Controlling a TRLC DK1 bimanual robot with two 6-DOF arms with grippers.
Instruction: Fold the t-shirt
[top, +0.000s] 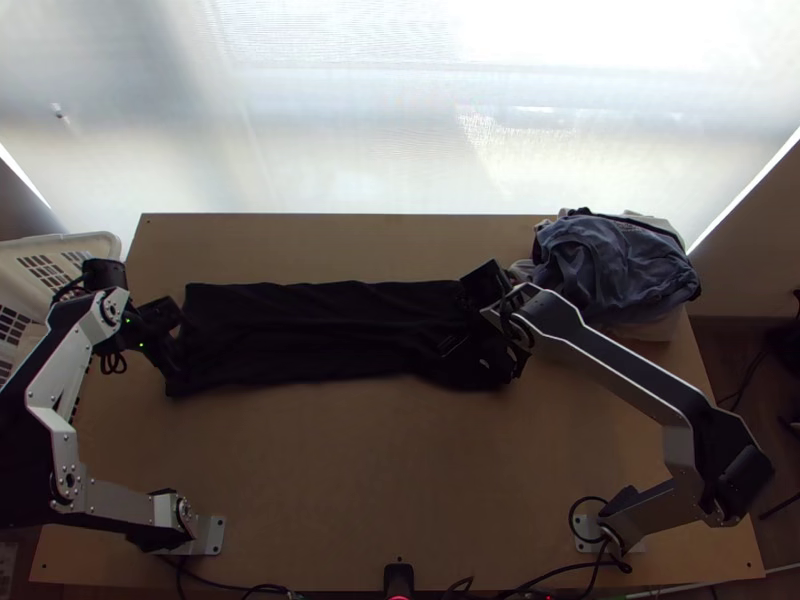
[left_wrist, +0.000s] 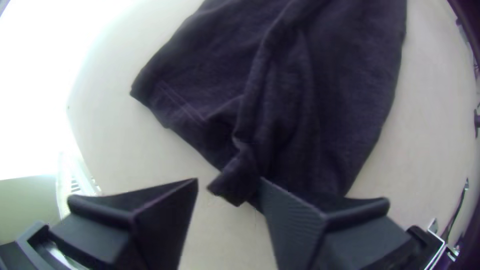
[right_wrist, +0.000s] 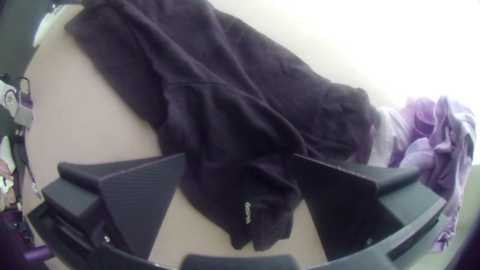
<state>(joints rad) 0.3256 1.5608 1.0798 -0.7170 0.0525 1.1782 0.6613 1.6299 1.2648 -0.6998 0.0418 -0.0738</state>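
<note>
A black t-shirt lies folded lengthwise into a long, somewhat wrinkled strip across the table. At the strip's left end is my left gripper; in the left wrist view my left gripper stands open, a small corner of the shirt by one finger. Over the strip's right end is my right gripper. The right wrist view has my right gripper wide open, with the bunched end of the shirt between and beyond its fingers.
A pile of blue-grey and white clothes lies at the table's back right corner. A white basket stands at the left edge. Bare table stretches in front of the shirt, between the arms' bases.
</note>
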